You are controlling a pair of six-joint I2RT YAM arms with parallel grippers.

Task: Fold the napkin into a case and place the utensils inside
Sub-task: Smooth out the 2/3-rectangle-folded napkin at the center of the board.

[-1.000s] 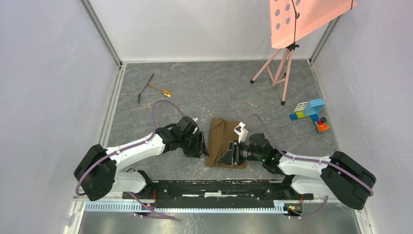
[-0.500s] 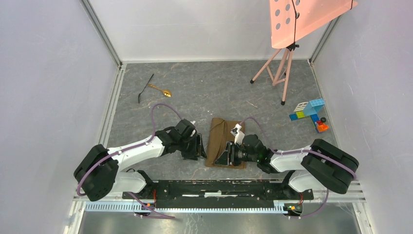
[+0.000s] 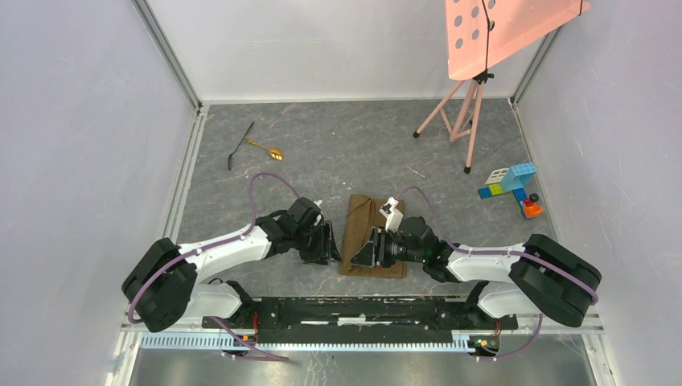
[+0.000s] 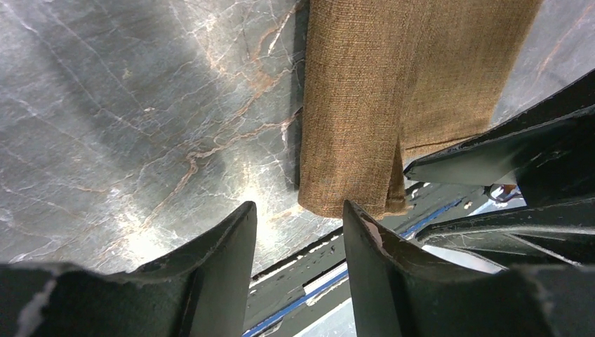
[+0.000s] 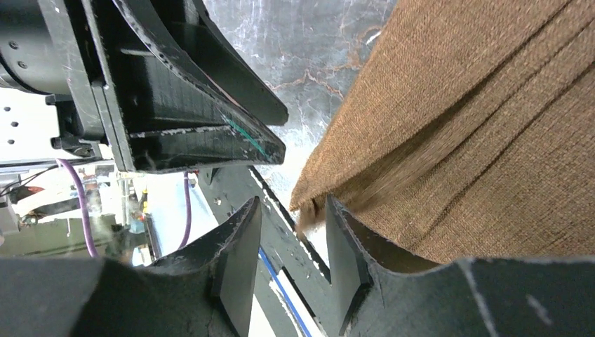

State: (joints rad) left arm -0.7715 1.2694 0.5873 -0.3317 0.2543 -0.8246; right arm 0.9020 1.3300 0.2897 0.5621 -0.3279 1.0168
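Napkin (image 3: 363,219) lies mid-table near arm bases, folded to narrow brown oblong, long axis running away from bases; coarse weave, loose pleats. Right gripper (image 5: 293,207) nearer, over near end, jaws half apart around near-left corner, not clamped. Left gripper (image 4: 298,210) just left of same corner, half open, empty. 2 utensils, gold spoon (image 3: 273,152) and black utensil (image 3: 240,146), wait far left.

No legible text, no labels, no numbers, no signs
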